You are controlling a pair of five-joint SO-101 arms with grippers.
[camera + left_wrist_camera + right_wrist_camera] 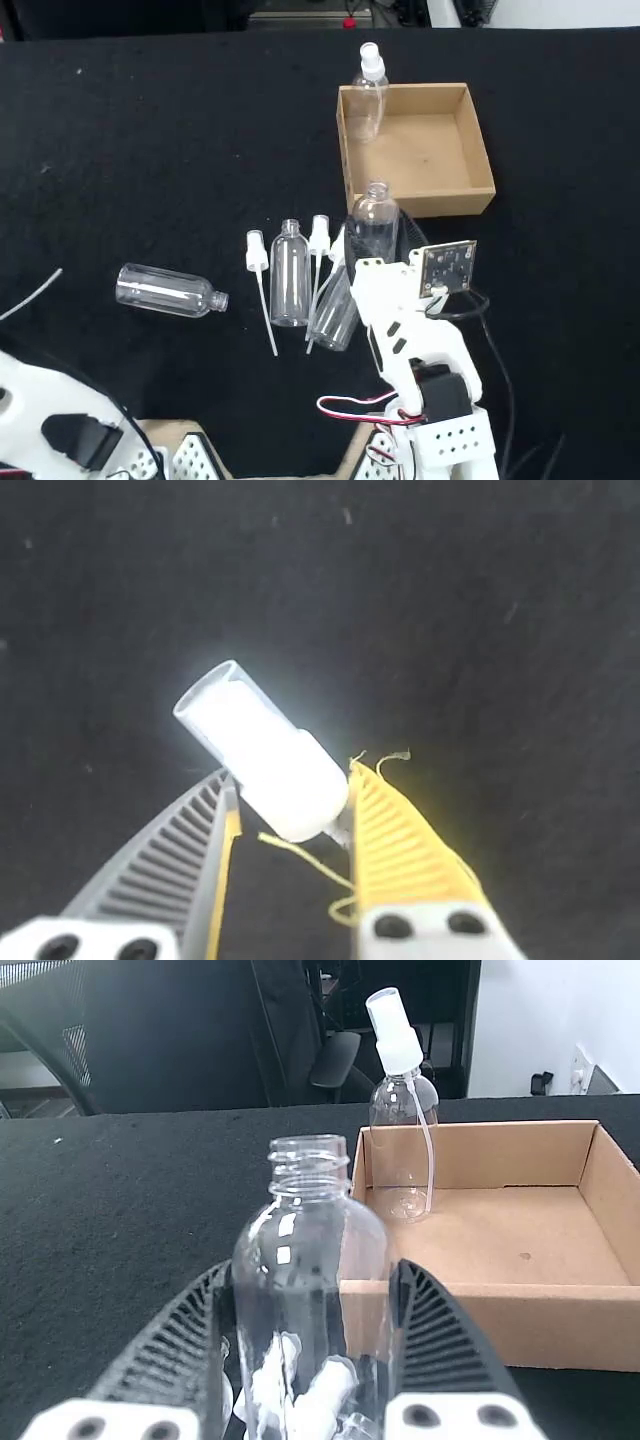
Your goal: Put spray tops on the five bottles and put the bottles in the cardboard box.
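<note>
My right gripper (310, 1305) is shut on a clear, upright bottle (310, 1260) with no top; from above, that bottle (375, 222) stands just in front of the cardboard box (470, 165). Inside the box's far left corner stands a bottle with a spray top (367, 92), also seen past the held bottle (402, 1130). My left gripper (290, 815) is shut on a white spray top (265, 755) over the black cloth. Three open bottles lie on the table (172, 290) (290, 272) (335, 318), with three loose spray tops (258, 262) (319, 238) among them.
The table is covered by a black cloth (150, 130). The box floor (500, 1240) is bare beside the capped bottle. The right arm's cables (490, 330) trail toward its base. Chairs stand beyond the table's far edge (300, 1030).
</note>
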